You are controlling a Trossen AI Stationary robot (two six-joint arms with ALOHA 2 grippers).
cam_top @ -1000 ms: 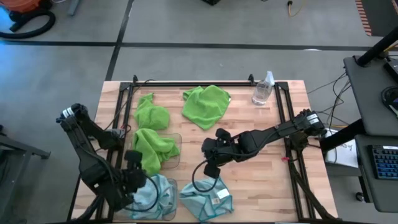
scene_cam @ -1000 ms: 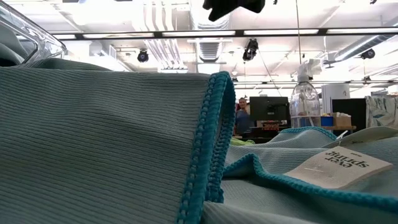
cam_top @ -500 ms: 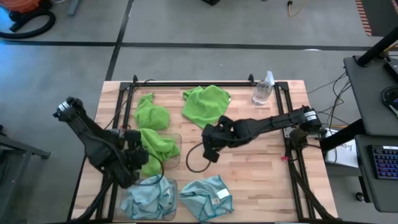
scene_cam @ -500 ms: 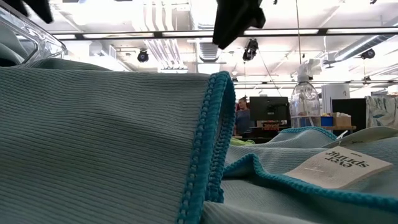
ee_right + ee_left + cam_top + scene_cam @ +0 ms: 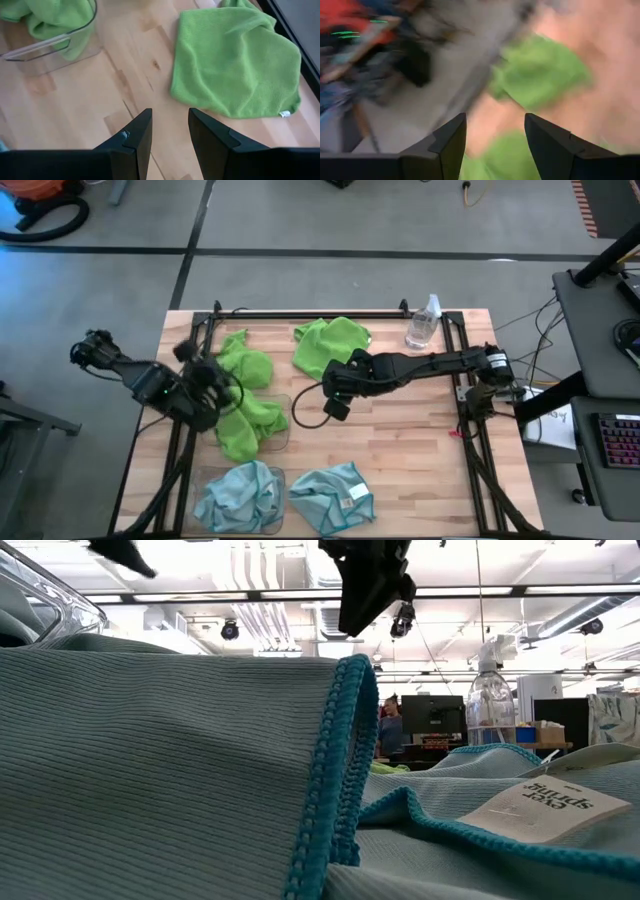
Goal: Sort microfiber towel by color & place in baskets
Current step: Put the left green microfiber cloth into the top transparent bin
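A lime green towel (image 5: 335, 345) lies spread on the far middle of the table; it also shows in the right wrist view (image 5: 235, 65). Another green towel (image 5: 245, 365) lies bunched at the far left. A third green towel (image 5: 245, 428) sits in a clear basket (image 5: 283, 430). One pale blue towel (image 5: 238, 495) fills the near-left basket (image 5: 277, 525), and another blue towel with a white tag (image 5: 335, 495) lies on the table beside it. My left gripper (image 5: 213, 380) (image 5: 495, 135) hovers open by the bunched green towel. My right gripper (image 5: 335, 402) (image 5: 170, 130) hangs open just near of the spread green towel.
A clear spray bottle (image 5: 424, 322) stands at the far right corner. Black rails (image 5: 320, 313) run along the table's far, left and right edges. Bare wood (image 5: 420, 450) lies at the right and near right. A loose black cable loops below my right gripper.
My left gripper has swung from over the blue towel's basket toward the table's far edge, turning as it went, and now stands by the bunched green towel. My right gripper has moved from above the tagged blue towel toward the spread green towel. No towel has moved.
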